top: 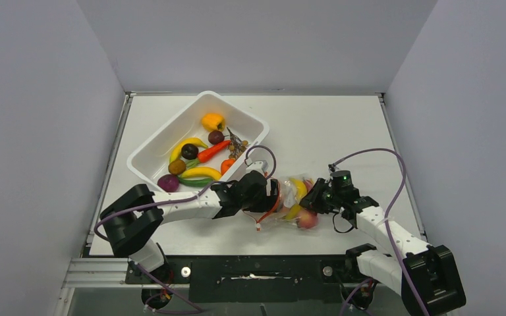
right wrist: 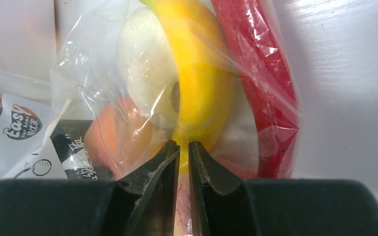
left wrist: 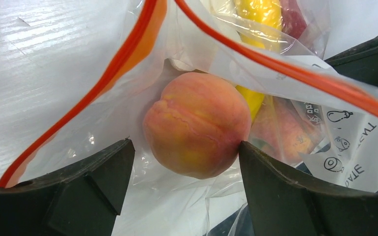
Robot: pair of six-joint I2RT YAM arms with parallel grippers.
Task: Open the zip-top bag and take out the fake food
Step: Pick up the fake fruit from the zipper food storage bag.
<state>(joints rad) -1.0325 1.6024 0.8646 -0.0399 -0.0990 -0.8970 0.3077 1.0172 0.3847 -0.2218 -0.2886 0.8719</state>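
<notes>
Crinkly clear plastic zip-top bag (left wrist: 128, 113), matt peach (left wrist: 197, 130)

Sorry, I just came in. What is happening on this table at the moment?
Two robot arms are emptying a zip-top bag of fake food. The right gripper pinches the bag's plastic at the end away from its mouth. The left gripper is open at the bag's open mouth, its fingers either side of a peach, not yet closed on it. A banana and a red chili are also inside. More toy pieces lie in the white tub.
</notes>
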